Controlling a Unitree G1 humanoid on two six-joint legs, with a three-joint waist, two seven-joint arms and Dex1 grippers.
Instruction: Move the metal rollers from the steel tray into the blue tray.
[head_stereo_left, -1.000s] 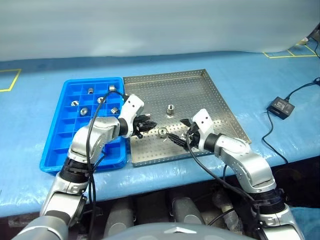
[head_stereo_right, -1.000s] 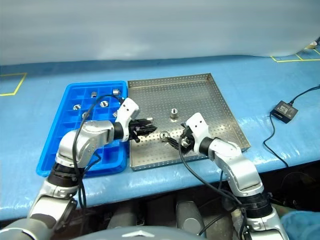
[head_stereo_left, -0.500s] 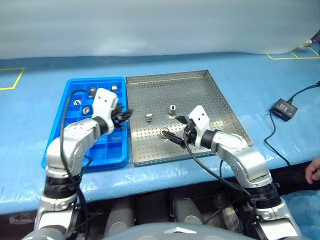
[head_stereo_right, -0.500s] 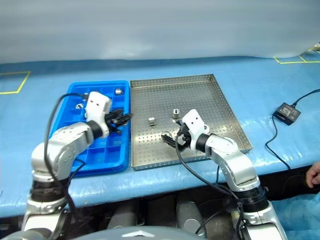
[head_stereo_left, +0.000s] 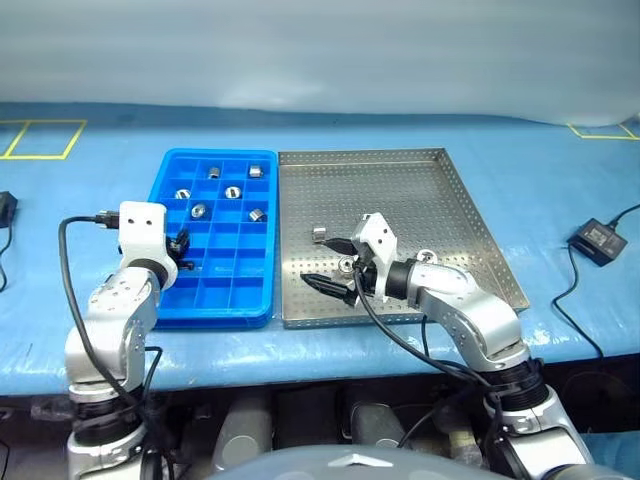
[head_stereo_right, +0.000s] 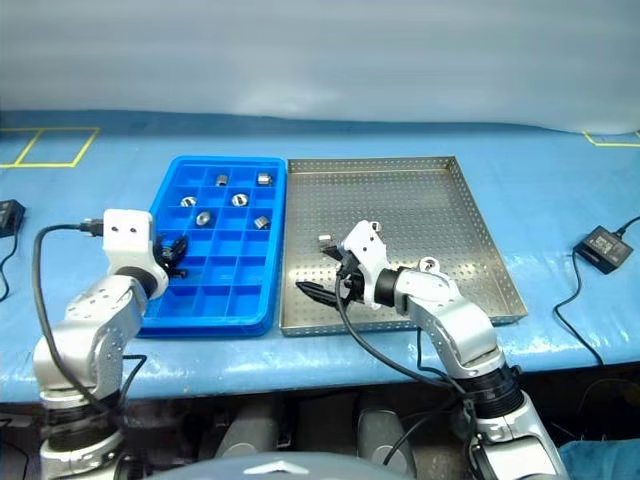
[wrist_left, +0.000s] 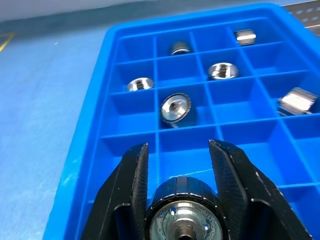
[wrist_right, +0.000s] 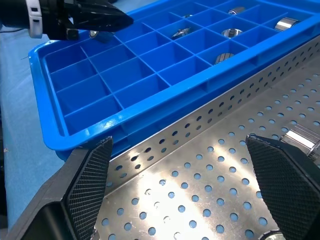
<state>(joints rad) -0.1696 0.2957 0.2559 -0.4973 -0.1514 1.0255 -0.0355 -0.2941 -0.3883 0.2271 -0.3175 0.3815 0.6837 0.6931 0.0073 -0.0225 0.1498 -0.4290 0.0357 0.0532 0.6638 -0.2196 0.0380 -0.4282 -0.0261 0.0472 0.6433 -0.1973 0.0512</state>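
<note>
Peeking from closed left hand (wrist_left: 182, 200), roller (wrist_left: 184, 222) partly hidden

The tabletop (head_stereo_left: 420, 130) is covered by a blue sheet, slightly wrinkled, with glare patches along the near edge. Yellow tape outlines mark the cover at the far left (head_stereo_left: 45, 138) and far right (head_stereo_left: 603, 131). A small black box (head_stereo_left: 597, 242) with a black cable lies on the right side. A plain pale grey wall (head_stereo_left: 320, 50) runs behind. Lighting is even.
</note>
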